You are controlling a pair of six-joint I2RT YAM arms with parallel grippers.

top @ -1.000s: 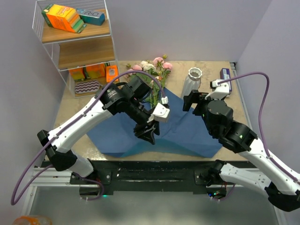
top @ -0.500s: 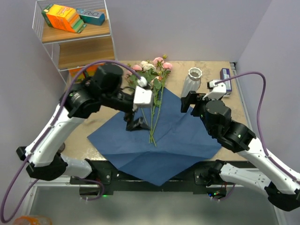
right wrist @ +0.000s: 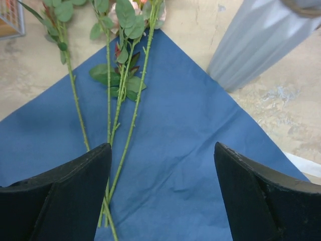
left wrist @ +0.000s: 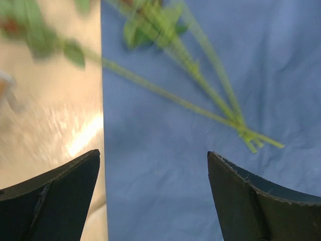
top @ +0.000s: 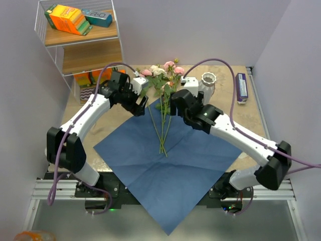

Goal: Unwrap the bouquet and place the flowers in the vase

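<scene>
1. Found the flowers [top: 162,131] loose on the flat blue paper [top: 170,175]; heads toward the far edge of the desk [top: 225,75], cut ends near the paper's middle; long axis far-to-near.
2. Saw the vase [top: 207,79] upright just right of the heads, off the paper.
3. Saw the right gripper [right wrist: 161,150] above the upper stems, fingers spread and empty; stems crossing the gap, nearer its left finger; judged this arm nearer.
4. Saw the left gripper [left wrist: 153,155] leftward, fingers spread, holding nothing; stems ahead, slanting right.

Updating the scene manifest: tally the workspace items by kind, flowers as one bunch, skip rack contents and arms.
Blue paper sheet: 1
Flower bunch: 1
Vase: 1
Purple box: 1
Wire rack: 1
Total: 5
</scene>
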